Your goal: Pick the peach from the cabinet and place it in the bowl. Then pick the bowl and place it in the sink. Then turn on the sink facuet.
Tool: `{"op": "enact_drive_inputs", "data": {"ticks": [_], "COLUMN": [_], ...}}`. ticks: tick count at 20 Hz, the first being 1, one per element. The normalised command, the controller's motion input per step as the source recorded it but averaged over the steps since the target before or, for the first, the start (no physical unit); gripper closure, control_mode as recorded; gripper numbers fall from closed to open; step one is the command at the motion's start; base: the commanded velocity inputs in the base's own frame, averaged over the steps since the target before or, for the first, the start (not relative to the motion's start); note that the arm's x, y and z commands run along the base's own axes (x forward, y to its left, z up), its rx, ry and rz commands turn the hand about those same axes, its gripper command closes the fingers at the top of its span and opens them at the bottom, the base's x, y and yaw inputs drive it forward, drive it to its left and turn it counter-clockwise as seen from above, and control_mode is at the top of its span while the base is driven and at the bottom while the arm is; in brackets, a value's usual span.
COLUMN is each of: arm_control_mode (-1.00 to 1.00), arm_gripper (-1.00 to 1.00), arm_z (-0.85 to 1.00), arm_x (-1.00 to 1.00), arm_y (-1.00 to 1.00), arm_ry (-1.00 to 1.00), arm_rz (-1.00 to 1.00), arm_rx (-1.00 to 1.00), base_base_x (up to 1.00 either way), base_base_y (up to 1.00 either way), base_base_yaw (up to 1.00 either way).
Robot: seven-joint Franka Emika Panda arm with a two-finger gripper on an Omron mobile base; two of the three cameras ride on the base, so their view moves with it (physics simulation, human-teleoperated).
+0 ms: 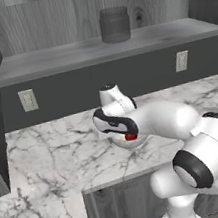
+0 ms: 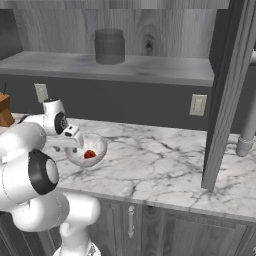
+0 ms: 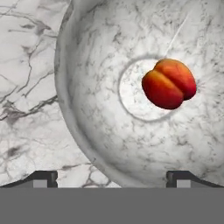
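The peach (image 3: 169, 83) lies in the bottom of the whitish mottled bowl (image 3: 87, 131), which stands on the marble counter. My gripper (image 3: 113, 178) hovers just over the bowl's near rim, open, its fingertips (image 3: 43, 177) wide apart with nothing between them. From the left base view the hand covers most of the bowl (image 1: 121, 143), and the peach (image 1: 130, 136) shows as a red spot under it. From the right, the gripper (image 2: 77, 141) hangs above the bowl (image 2: 98, 146) with the peach (image 2: 90, 154) inside. The cabinet shelf (image 1: 61, 57) runs above. The sink is out of view, but the faucet shows at the far right edge of the right base view.
A dark grey jar (image 1: 115, 24) stands on the cabinet shelf (image 2: 160, 69). An open dark cabinet door (image 2: 225, 100) juts over the counter at the right. Wall outlets (image 1: 28, 100) sit on the dark backsplash. A brown object (image 2: 4, 112) is at the far left.
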Motion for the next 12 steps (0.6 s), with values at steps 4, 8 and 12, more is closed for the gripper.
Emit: {"op": "enact_drive_inputs", "data": {"ticks": [4, 8, 12], "arm_control_mode": [-1.00, -1.00, -1.00], "arm_gripper": [-1.00, -1.00, -1.00], "arm_z": [-0.54, -0.45, -0.24], "arm_x": [0.13, 0.00, 0.00], "arm_y": [0.01, 0.00, 0.00], "arm_ry": [0.16, 0.07, 0.00], "arm_rz": [0.11, 0.11, 0.09], "arm_rx": [-0.03, -0.04, -0.03], "base_base_x": [0.00, 0.00, 0.00], "base_base_y": [0.00, 0.00, 0.00], "base_base_yaw": [0.00, 0.00, 0.00]}}
